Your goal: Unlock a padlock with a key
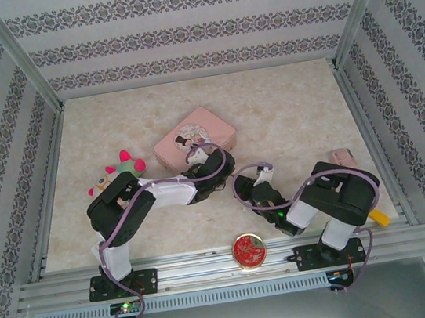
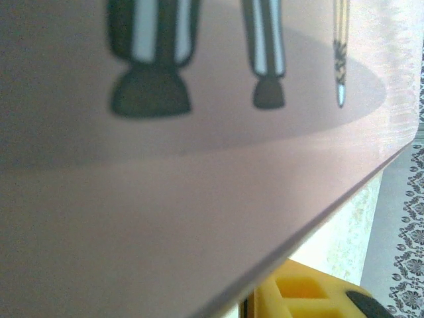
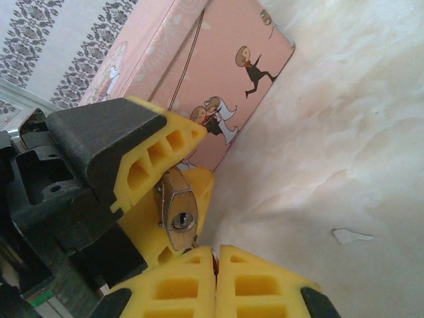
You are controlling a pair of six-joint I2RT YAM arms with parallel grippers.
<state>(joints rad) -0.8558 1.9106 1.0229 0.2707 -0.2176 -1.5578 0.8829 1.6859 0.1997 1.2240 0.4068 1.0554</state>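
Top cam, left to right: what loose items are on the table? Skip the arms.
Plush toy → pink picture tin → round red tin → small pale pink object → yellow piece.

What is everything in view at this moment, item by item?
padlock: one, brass-gold, clamped in the left gripper, keyhole towards the right wrist camera
pink tin box: one, pink with cartoon figures, mid-table, just behind the padlock
plush toy: one, green, pink and red, left of the box
round tin: one, red, near edge between the arm bases
small pink object: one, right side, too small to identify
table: one, cream marbled
left gripper: one, yellow fingers, shut on the padlock
right gripper: one, yellow fingers pressed together, just below the padlock
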